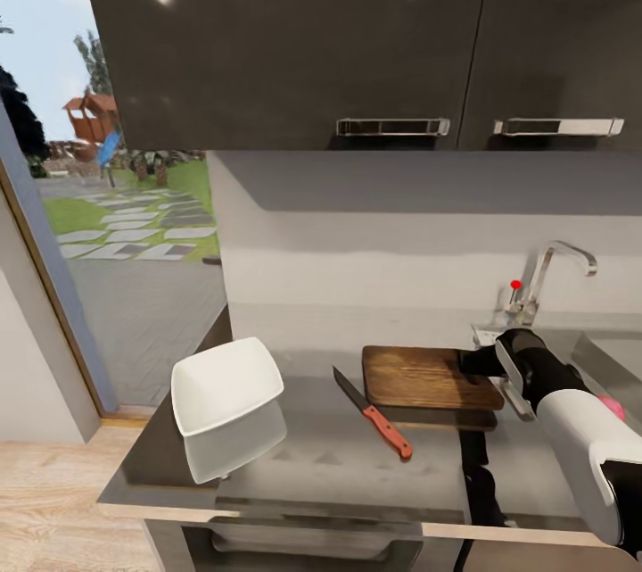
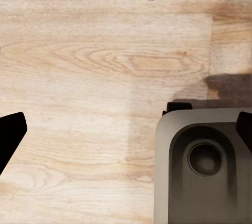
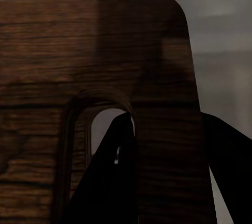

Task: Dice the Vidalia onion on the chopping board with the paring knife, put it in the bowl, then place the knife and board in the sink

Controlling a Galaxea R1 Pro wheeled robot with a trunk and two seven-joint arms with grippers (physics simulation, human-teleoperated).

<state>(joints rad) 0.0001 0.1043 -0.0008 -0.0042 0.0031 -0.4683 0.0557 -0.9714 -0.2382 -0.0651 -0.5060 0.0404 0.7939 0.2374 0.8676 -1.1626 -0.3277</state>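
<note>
Right end effector [image 3: 163, 177] straddles the board [image 1: 428, 376] at its slot end, near the surface's sink-side edge, one finger through the handle hole; grip not confirmed closed. Knife [image 1: 374, 416] lies just left of the board, bowl [image 1: 227, 385] at the left edge. Best to close squarely on the strip beside the slot before lifting, keeping the board level.

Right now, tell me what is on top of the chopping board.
The chopping board carries no food; the right gripper straddles its end by the handle hole. The arm hides that end from the head view.
</note>
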